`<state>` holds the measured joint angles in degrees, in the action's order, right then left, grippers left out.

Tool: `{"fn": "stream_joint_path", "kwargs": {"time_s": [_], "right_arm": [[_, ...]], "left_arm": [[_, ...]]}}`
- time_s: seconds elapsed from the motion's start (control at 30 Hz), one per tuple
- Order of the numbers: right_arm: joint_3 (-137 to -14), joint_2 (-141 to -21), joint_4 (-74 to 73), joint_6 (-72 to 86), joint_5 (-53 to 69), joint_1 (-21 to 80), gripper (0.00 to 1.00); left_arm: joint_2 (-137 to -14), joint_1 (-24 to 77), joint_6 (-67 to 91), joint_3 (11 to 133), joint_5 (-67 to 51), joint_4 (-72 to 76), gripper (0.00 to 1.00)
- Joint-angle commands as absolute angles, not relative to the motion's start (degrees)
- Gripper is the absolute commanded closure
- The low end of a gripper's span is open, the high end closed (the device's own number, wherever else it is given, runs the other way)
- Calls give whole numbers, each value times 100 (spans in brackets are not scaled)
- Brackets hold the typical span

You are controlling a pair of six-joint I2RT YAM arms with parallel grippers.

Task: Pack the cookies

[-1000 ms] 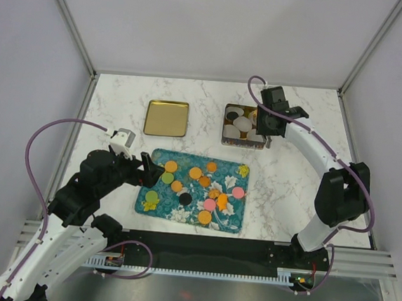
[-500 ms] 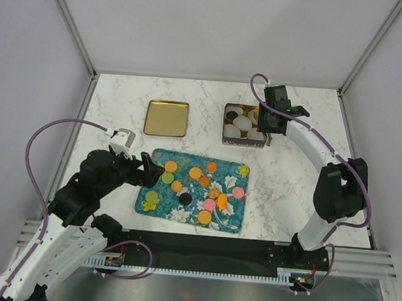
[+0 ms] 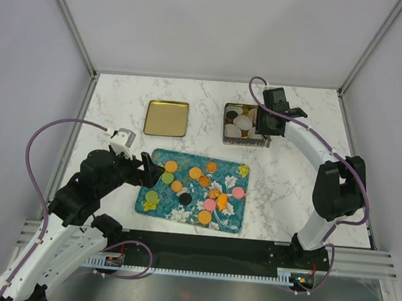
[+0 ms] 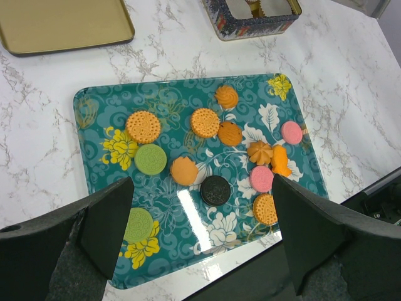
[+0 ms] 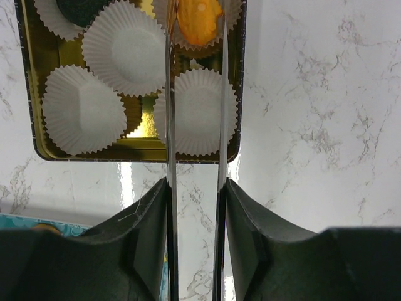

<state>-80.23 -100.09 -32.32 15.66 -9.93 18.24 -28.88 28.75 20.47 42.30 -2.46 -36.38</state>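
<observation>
Care matters here: my right gripper (image 5: 195, 25) has just let go of an orange cookie (image 5: 199, 17) in a paper cup (image 5: 233, 14) inside the tin (image 5: 242, 81), so I'd lift straight up slowly.

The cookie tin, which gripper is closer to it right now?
Right. The right gripper is above the tin, over its right side, with an orange cookie just released from its fingers. The left gripper is open above the floral tray, away from the tin.
</observation>
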Motion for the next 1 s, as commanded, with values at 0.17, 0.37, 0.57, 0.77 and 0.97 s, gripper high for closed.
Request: {"fn": "stream_joint_path", "kwargs": {"time_s": [0.17, 0.37, 0.57, 0.77, 0.97], "right_arm": [[-7884, -9510, -3059, 1573, -932, 1828, 50], [-8042, -9475, -3164, 1556, -923, 1828, 46], [-7998, -9106, -3296, 1565, -616, 1837, 49], [-7341, -8184, -3357, 1626, -466, 2302, 50], [-6462, -7305, -3419, 1863, -624, 3409, 50]], "left_arm": [[-2936, 2900, 1925, 4254, -229, -3542, 0], [-2936, 2900, 1925, 4254, -228, -3551, 0], [-2935, 2900, 1925, 4254, -202, -3551, 0], [-2936, 2900, 1925, 4245, -202, -3542, 0], [-2918, 2900, 1934, 4245, -185, -3551, 0]]}}
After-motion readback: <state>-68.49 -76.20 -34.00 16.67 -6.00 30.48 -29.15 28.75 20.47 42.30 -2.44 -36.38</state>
